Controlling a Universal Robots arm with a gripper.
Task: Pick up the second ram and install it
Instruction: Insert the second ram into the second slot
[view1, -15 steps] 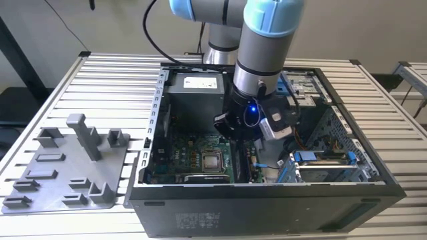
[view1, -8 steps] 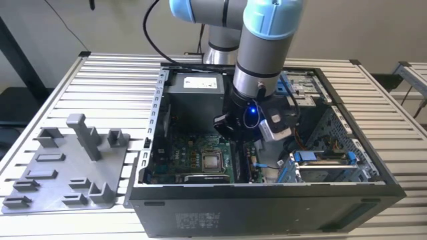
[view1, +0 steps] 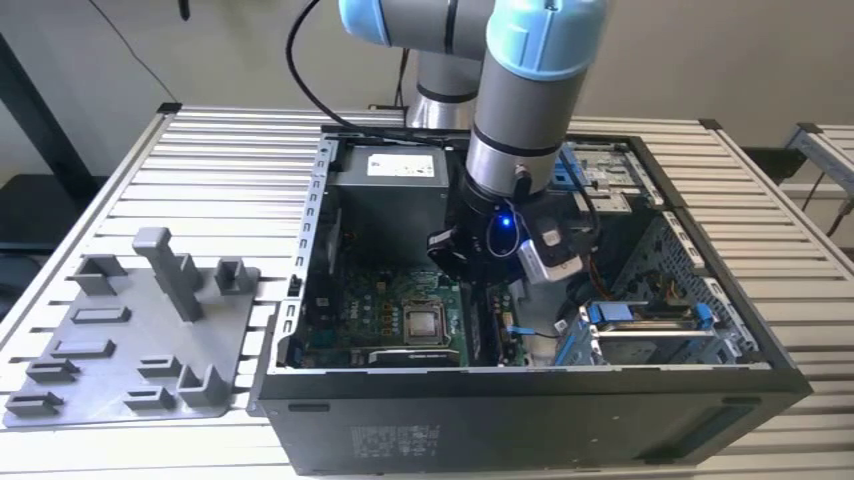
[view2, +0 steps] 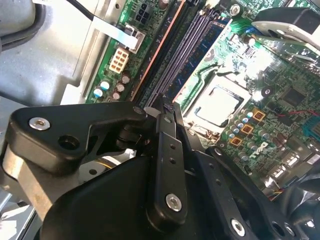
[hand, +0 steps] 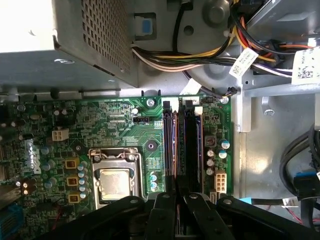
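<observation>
My gripper (view1: 487, 285) reaches down inside the open computer case (view1: 534, 385), right over the motherboard's memory slots (hand: 192, 145). In the first wrist view its fingers (hand: 162, 215) stand almost together at the slots' near end. The second ram (hand: 175, 165) shows edge-on as a thin dark strip running from between them, in line with one slot. In the second wrist view the gripper (view2: 162, 107) is shut at the end of the same slots (view2: 192, 47). The ram's lower part is hidden behind the gripper body.
The processor socket (hand: 114, 182) lies beside the slots. The power supply (view1: 387, 185) and a cable bundle (hand: 200, 50) sit at the case's far end. A drive cage with blue clips (view1: 647, 315) stands at the exterior view's right. A grey fixture with an upright post (view1: 167, 270) lies outside the case.
</observation>
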